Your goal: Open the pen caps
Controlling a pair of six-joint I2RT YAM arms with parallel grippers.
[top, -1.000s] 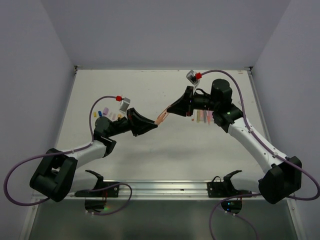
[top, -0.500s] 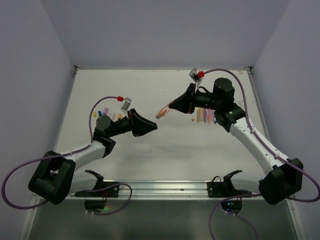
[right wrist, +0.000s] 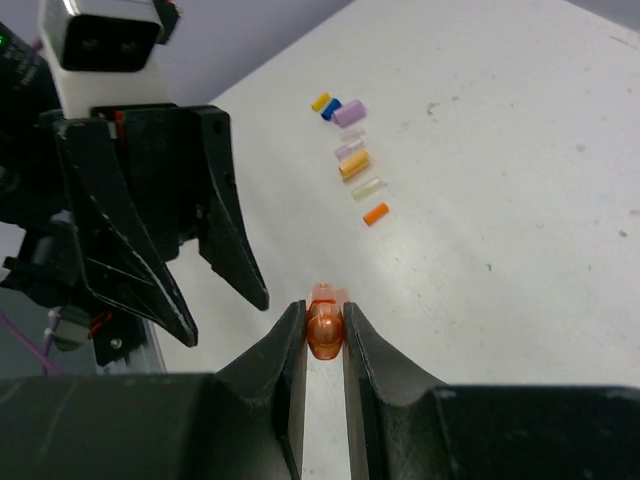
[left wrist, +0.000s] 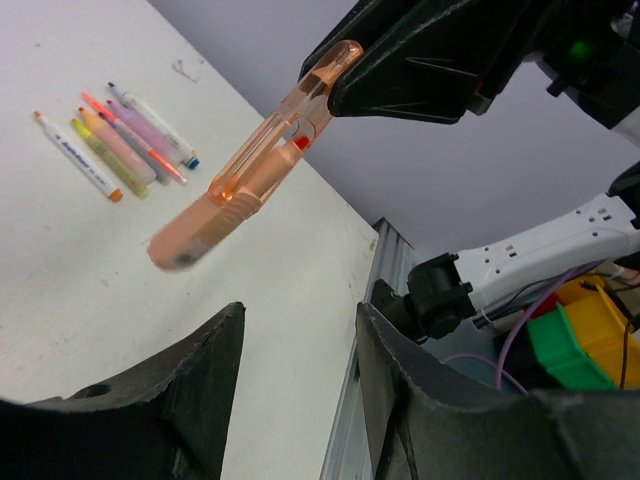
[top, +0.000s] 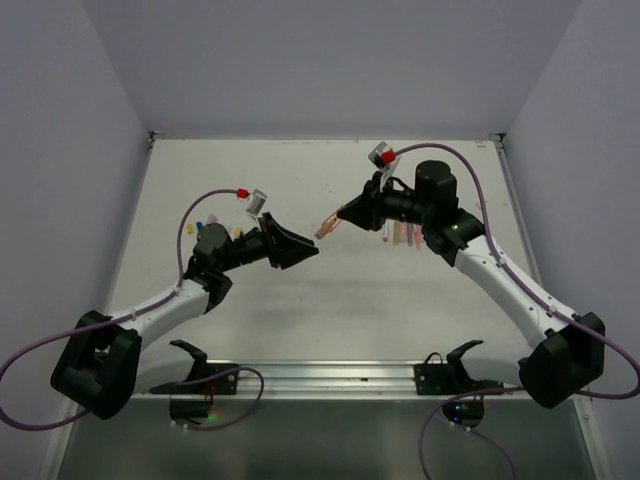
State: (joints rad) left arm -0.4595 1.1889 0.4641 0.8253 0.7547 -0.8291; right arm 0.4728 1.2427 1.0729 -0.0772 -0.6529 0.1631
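Note:
My right gripper (top: 343,214) (right wrist: 324,322) is shut on a translucent orange pen (top: 326,225) (left wrist: 255,165) (right wrist: 325,330) and holds it above the table, thick end toward the left arm. My left gripper (top: 305,252) (left wrist: 300,318) is open and empty, just below and short of that end, not touching it; it also shows in the right wrist view (right wrist: 215,290). Several loose pen caps (right wrist: 350,150) lie in a row on the table, partly hidden behind the left arm in the top view (top: 213,219). Several other pens (top: 404,235) (left wrist: 120,140) lie side by side under the right arm.
The white table (top: 330,300) is walled at the back and sides. A metal rail (top: 320,375) with the arm bases runs along the near edge. Coloured bins (left wrist: 580,340) show beyond the table in the left wrist view.
A second ago the pen spanned both grippers. The arms pulled apart with the pen staying in the right gripper; the left gripper now stands open close to its end again.

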